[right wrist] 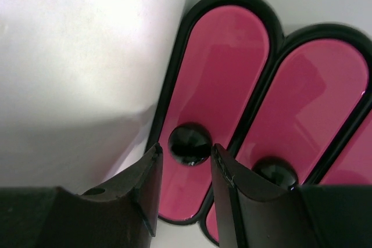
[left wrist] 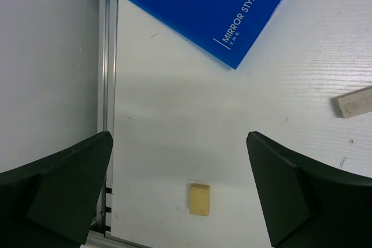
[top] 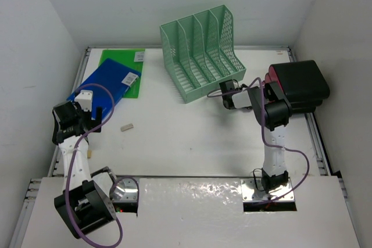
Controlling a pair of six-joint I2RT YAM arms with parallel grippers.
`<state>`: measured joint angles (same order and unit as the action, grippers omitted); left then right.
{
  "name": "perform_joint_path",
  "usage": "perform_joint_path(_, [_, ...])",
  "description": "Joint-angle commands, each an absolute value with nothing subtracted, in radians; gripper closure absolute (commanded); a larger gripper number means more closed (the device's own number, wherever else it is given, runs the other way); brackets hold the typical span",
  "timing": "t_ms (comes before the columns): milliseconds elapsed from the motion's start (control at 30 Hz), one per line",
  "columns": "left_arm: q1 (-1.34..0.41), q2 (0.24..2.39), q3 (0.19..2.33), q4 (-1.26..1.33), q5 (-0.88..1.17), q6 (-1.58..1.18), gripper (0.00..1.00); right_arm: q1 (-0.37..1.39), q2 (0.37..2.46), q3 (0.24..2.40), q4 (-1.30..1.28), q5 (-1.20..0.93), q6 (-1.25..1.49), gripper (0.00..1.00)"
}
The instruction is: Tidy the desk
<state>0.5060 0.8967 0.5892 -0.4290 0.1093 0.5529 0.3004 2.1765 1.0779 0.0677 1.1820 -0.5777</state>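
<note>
While left tool gapes, desk rail alongside, blue folder corner ahead.

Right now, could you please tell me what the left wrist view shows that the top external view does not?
Only the left wrist view: the MIRROR STYLE lettering on the blue folder. Only the top external view: the green mesh rack, green folder and black binders. Both: the blue folder, beige block, small yellow block, desk and open left gripper.

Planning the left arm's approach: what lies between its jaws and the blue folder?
Bare desk, in the left wrist view; a yellow block sits between the jaws.
</note>
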Motion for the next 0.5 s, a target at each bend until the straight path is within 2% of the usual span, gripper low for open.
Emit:
perform_joint_path(0, [0.512,0.882,0.609,-0.399,0.118,0.557,0.00,0.275,2.197,1.071,0.213,1.224,-0.688,0.63])
perform_joint_path(233, [0.512,0.874,0.617,-0.406,0.132,0.551,0.00,0.265,2.204,1.040,0.298,1.233,-0.756,0.63])
perform_joint_path(333, [0.514,0.874,0.617,-0.413,0.127,0.555,0.00,0.262,2.214,1.042,0.296,1.226,-0.759,0.67])
perform_joint_path(433, [0.514,0.871,0.615,-0.410,0.120,0.558,0.00,0.264,2.204,1.039,0.288,1.218,-0.739,0.81])
perform_joint_path(467, [0.514,0.870,0.614,-0.411,0.120,0.558,0.00,0.265,2.195,1.035,0.288,1.219,-0.730,0.96])
